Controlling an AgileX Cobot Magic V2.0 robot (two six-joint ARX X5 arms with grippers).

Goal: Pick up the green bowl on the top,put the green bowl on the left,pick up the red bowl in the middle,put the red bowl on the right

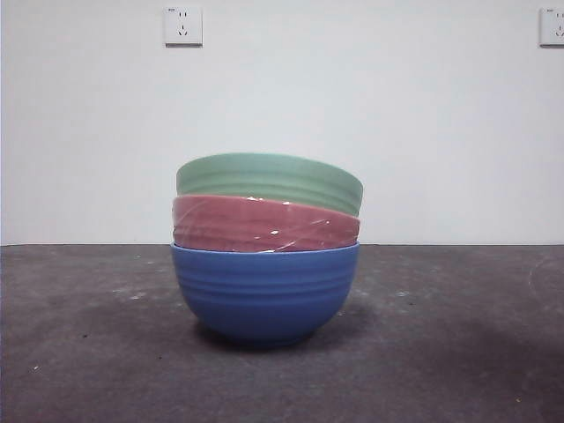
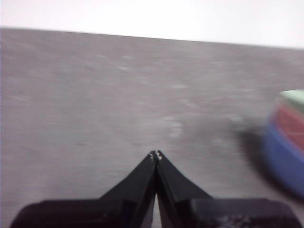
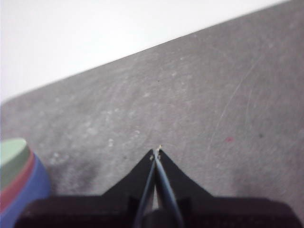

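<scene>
Three bowls stand nested in a stack at the middle of the table. The green bowl [image 1: 269, 181] is on top, slightly tilted. The red bowl [image 1: 264, 224] sits under it, inside a blue bowl [image 1: 264, 291] at the bottom. The stack shows blurred at the edge of the left wrist view, with the green bowl [image 2: 295, 99] above the red bowl [image 2: 293, 124], and at the edge of the right wrist view, green bowl [image 3: 10, 152] above red bowl [image 3: 16, 183]. My left gripper [image 2: 156, 154] is shut and empty, away from the stack. My right gripper [image 3: 156, 153] is shut and empty, also apart from it.
The dark grey table [image 1: 97, 352] runs to a white wall with two sockets [image 1: 182, 25]. Neither arm shows in the front view.
</scene>
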